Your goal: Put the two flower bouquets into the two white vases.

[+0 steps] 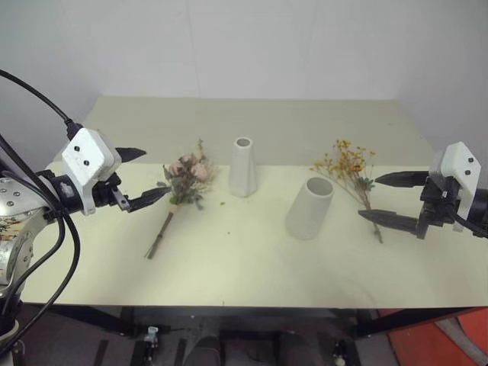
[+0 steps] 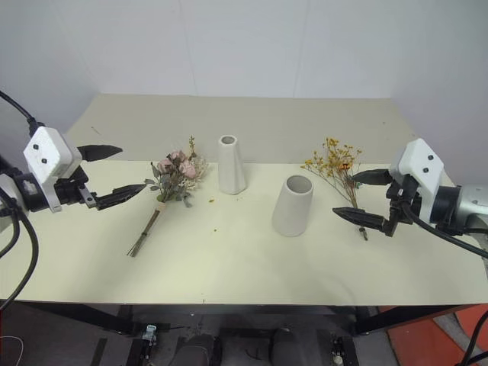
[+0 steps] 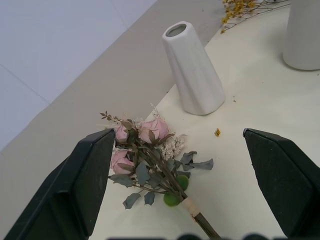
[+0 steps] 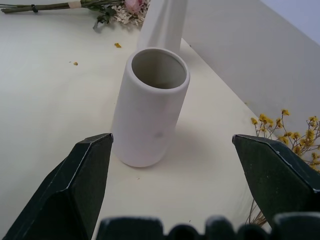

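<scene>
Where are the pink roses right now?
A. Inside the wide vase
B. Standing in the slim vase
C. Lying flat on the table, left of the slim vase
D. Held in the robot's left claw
C: the pink rose bouquet lies on the table beside the slim vase, with nothing gripping it.

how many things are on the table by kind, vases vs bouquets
vases: 2 (slim matte white narrow-mouthed vase, stouter matte white broad-mouthed vase)
bouquets: 2 (pink rose bouquet with green leaves, yellow-orange tiny-blossom bouquet on thin brown stems)
total: 4
</scene>
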Controlling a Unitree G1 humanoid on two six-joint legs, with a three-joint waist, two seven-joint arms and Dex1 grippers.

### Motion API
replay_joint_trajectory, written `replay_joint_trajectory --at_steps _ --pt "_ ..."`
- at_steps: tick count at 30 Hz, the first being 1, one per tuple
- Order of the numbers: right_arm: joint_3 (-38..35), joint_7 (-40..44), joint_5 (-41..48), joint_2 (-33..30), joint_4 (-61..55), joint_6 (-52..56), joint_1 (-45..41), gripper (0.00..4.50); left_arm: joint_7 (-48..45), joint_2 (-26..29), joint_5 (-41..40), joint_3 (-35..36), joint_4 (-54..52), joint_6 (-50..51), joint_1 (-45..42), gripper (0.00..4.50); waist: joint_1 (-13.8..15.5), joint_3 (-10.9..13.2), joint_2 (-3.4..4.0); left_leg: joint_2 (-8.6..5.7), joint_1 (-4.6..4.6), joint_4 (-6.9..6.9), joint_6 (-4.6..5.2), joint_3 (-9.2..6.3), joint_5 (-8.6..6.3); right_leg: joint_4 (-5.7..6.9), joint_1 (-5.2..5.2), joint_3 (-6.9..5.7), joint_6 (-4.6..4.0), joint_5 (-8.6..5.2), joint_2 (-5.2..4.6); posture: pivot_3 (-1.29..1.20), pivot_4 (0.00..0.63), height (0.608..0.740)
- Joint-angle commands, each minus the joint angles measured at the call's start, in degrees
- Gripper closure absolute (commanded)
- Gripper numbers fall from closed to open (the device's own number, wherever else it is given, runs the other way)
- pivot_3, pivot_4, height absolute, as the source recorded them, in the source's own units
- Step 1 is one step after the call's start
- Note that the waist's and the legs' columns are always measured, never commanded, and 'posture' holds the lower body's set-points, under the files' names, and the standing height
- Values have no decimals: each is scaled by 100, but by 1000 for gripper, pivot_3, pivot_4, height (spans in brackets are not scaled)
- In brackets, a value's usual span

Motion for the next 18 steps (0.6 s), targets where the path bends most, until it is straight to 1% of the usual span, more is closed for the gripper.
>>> replay_joint_trajectory --at_steps 1,10,12,15,17,18 --pt "-145 14 -7 -112 -61 -117 -66 0 42 61 74 151 -147 -135 -36 33 -2 0 0 0 0 0 0 0 0 0 0 0 0 0 0 0 150 740" --pt "-364 57 80 -141 -83 -75 80 0 -79 81 110 153 -108 -300 48 33 0 0 0 0 0 0 0 0 0 -1 0 0 0 0 -1 0 150 740" --pt "-369 40 60 -128 -92 -85 118 0 49 70 118 159 -121 -89 91 33 -5 0 0 0 0 0 0 2 0 -1 0 2 0 0 0 0 150 740" --pt "-351 5 70 -95 -143 -64 130 0 546 36 363 73 -186 394 237 33 -4 0 0 1 0 0 0 2 0 1 0 2 0 0 1 0 150 740" --pt "-301 -14 127 -70 -203 -27 69 0 1193 -152 723 -94 -371 646 179 33 -1 0 0 1 3 0 0 2 0 2 1 3 1 1 1 0 150 740" --pt "-268 2 186 -67 -232 -4 4 0 1581 -339 760 -180 -486 1021 -24 33 1 0 0 1 3 0 0 1 0 2 1 3 2 1 1 0 150 740"
